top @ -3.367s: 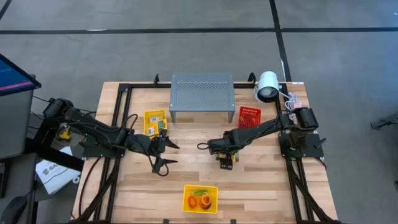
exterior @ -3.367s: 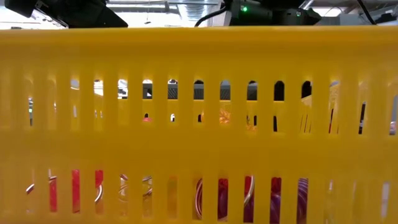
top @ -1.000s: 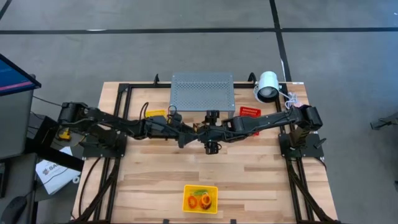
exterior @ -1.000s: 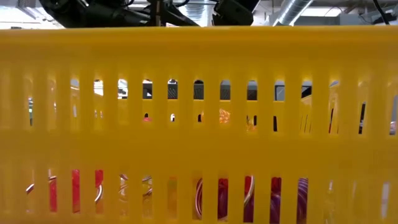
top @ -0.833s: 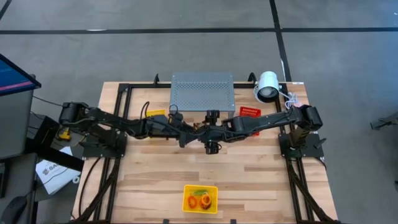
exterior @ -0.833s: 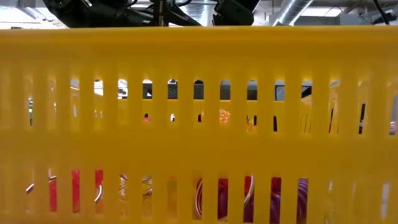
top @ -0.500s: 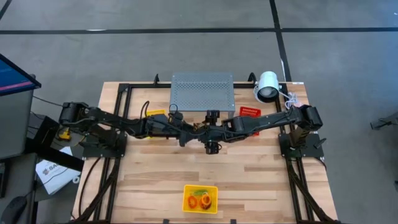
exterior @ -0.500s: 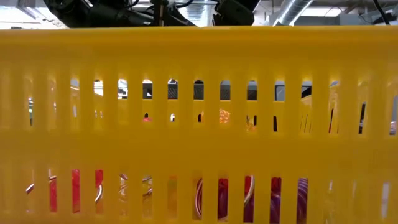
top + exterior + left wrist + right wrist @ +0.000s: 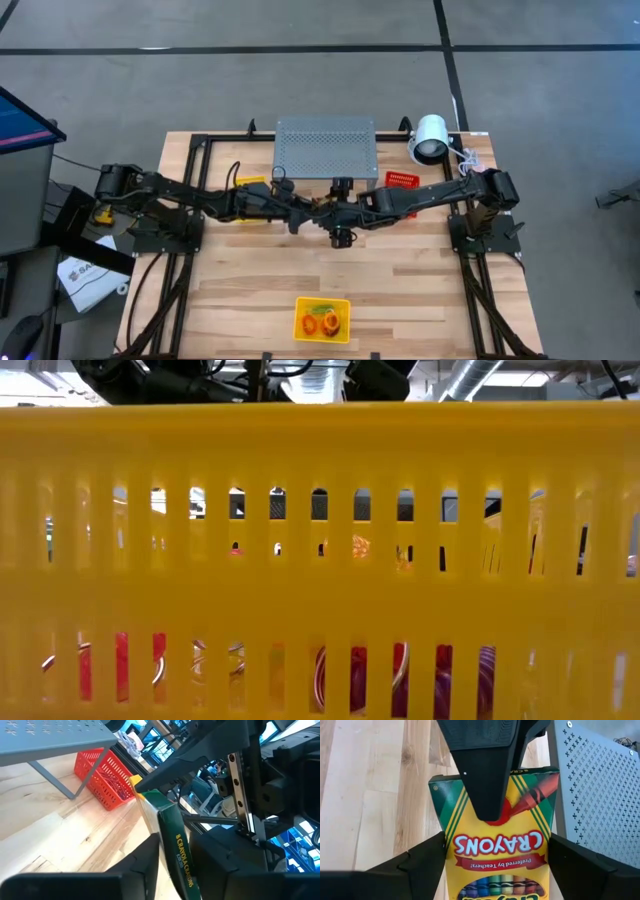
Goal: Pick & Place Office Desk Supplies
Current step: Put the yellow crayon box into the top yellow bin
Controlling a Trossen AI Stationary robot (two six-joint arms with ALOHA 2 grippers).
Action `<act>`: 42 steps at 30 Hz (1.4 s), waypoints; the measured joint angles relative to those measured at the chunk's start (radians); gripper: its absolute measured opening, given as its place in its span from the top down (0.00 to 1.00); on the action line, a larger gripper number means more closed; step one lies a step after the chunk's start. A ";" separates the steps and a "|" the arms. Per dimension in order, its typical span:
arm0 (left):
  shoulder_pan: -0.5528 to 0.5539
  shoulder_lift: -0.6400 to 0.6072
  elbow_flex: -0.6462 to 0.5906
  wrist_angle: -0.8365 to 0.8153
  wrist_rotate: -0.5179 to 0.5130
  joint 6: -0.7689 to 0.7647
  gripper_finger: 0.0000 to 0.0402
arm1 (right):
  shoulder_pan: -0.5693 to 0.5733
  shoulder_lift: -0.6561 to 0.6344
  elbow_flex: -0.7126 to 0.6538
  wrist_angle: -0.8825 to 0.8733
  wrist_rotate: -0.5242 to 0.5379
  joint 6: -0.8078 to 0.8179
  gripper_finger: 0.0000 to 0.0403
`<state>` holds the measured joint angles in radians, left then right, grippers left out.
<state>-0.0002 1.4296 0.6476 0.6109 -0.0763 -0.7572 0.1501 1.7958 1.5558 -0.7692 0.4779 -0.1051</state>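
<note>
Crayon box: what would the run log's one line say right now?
crayon box | held by right gripper | left gripper fingers around it | mid-table handover

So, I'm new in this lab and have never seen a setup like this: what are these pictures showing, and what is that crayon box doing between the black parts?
This is a robot with two dark arms at a wooden table, each ending in a two-finger gripper. The overhead picture shows both arms meeting mid-table, just in front of a grey perforated stand. The other pictures come from a table-level camera and from one on each wrist.

The right gripper holds a crayon box by its sides. The left gripper has its fingers around the same box's front and back, and one finger covers the box front in the right wrist picture. It looks like a handover.

Also there: a red basket, a white lamp, and a yellow basket with rubber bands. That basket's wall blocks the table-level view.
</note>
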 joint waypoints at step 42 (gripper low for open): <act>0.021 -0.005 0.003 -0.003 0.023 0.114 0.90 | 0.015 0.003 -0.002 -0.001 -0.011 -0.038 0.02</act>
<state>0.0208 1.4250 0.6510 0.6083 -0.0532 -0.6433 0.1648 1.7985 1.5539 -0.7702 0.4667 -0.1432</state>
